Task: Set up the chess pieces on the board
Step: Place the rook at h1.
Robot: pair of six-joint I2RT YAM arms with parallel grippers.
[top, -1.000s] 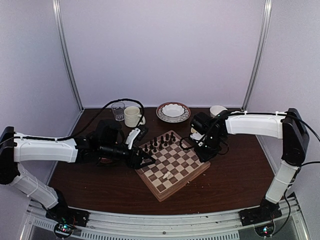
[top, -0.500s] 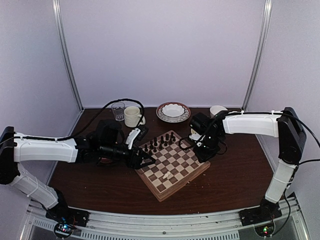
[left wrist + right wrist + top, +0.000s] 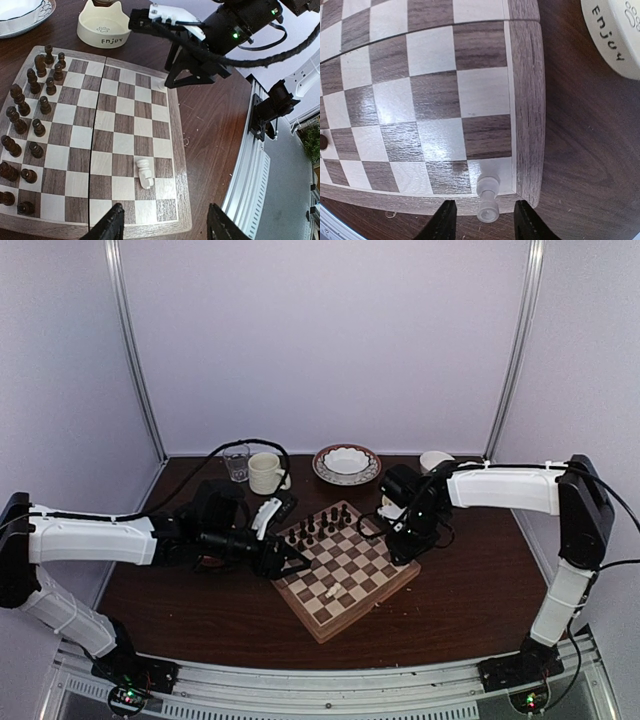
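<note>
The board [image 3: 352, 562] lies in mid table, with dark pieces [image 3: 318, 525] along its far left side. One cream-white chess piece [image 3: 144, 173] lies on its side near the board's near edge, ahead of my left gripper [image 3: 167, 230], which is open and empty; it also shows in the top view [image 3: 330, 591]. My right gripper [image 3: 485, 222] is open over the board's right corner. A cream-white rook [image 3: 488, 198] stands on the corner square between its fingers [image 3: 445, 220], which stand apart from it. No other cream pieces show.
A cream cat-ear dish marked "Enjoy" [image 3: 102, 30] sits just beyond the board's far corner. A patterned plate with a white bowl [image 3: 346, 463], a cream mug [image 3: 264, 472] and a glass [image 3: 236, 460] stand at the back. Dark tabletop surrounds the board.
My right gripper has shifted slightly left at the board's right corner. My left arm has hardly moved.
</note>
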